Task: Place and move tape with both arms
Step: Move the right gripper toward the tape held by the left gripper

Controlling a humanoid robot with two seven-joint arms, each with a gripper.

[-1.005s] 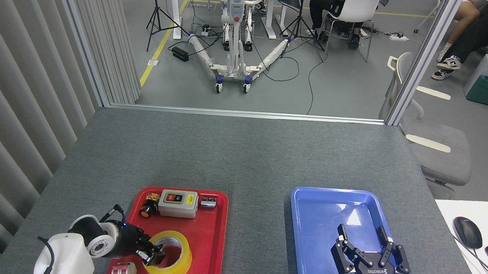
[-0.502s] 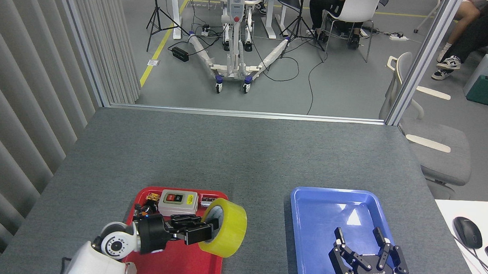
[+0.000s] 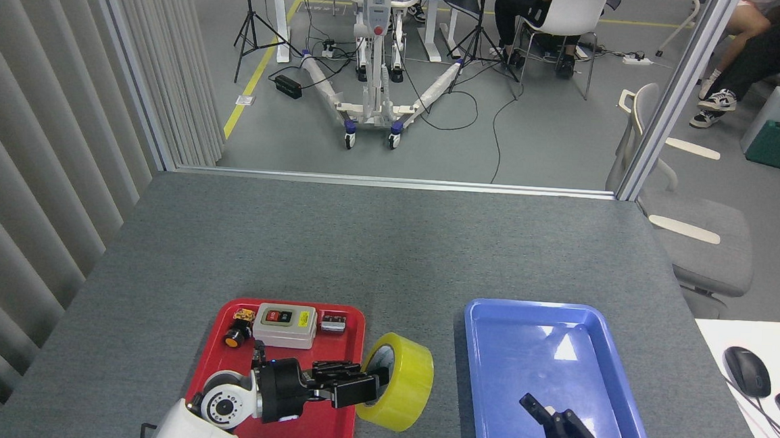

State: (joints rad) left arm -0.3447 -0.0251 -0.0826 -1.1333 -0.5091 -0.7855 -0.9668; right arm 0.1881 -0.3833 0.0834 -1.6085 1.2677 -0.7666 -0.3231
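Tape roll up on edge

Left gripper (image 3: 371, 392) clamps the yellow tape (image 3: 402, 382) beside the red tray (image 3: 295, 437); right gripper (image 3: 539, 431) hangs spread wide over the blue tray (image 3: 490, 347).

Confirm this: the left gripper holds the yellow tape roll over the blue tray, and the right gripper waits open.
Not quite. The head view shows the left gripper holding the tape roll over the gap between the red tray and blue tray, not over the blue one. The right gripper does wait open.

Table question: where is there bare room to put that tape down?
The blue tray is bare beyond the right gripper; so is the strip between trays, under the tape, and the table's far half. The red tray's far end is crowded.
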